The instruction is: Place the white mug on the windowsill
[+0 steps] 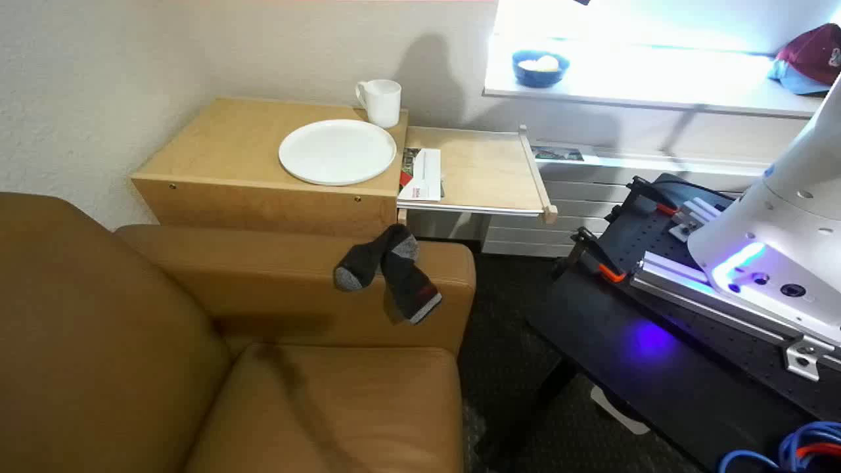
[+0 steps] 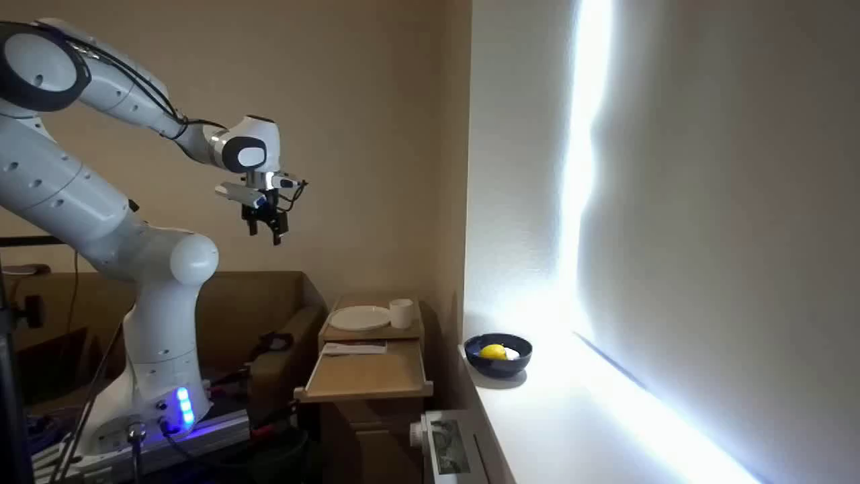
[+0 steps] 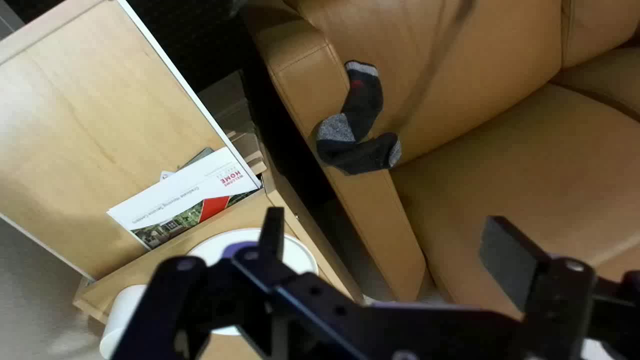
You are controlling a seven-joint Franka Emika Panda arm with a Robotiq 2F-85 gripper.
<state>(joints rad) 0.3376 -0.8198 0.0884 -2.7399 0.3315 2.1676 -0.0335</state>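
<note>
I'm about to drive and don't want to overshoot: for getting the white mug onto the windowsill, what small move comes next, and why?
Probably ease the open end effector sideways toward the white mug, keeping its height: it hangs empty, the wrist view shows the couch between its jaws and the mug at lower left, and the plate beside the mug might hinder a low approach.

The mug [image 1: 386, 105] and plate [image 1: 337, 152] were plain white, the windowsill [image 1: 647, 79] a bright, faintly bluish white. I saw a dark blue bowl [image 2: 496, 369], a black gripper [image 2: 265, 233] and a tan sofa [image 1: 387, 407]. The sock [image 3: 365, 107] was charcoal, grey-patched with a touch of red; the cap [image 1: 811, 54], maroon and light blue.
</note>
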